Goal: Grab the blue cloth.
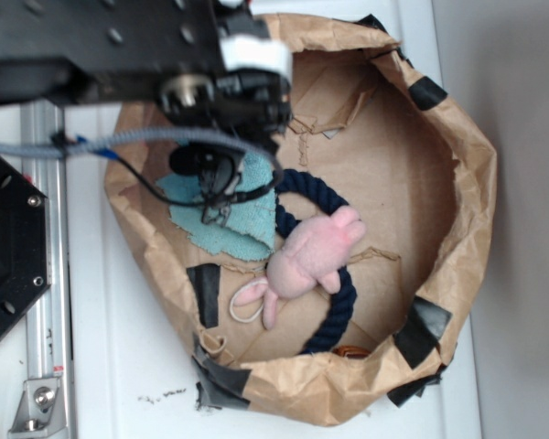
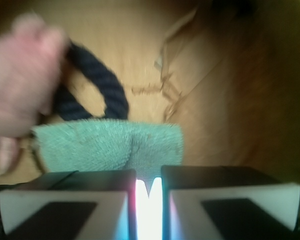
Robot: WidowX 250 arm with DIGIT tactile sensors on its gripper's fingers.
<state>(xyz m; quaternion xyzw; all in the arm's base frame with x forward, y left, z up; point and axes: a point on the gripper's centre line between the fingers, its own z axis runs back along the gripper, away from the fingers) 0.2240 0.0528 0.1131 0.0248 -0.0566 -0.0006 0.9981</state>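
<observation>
blue cloth (image 2: 110, 145) pinched by end effector (image 2: 149, 187), frayed edges

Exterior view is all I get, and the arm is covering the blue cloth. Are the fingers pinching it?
Observer: In the wrist view the fingers are almost together, and the blue cloth puckers into a crease right where they meet, so it looks pinched.
Operator: Is the pink bunny caught in there too?
Observer: No. The pink toy sits off to one side past the cloth, not between the fingers.
Operator: And the rope?
Observer: The dark rope ring lies beyond the cloth's far edge, clear of the fingers.
</observation>
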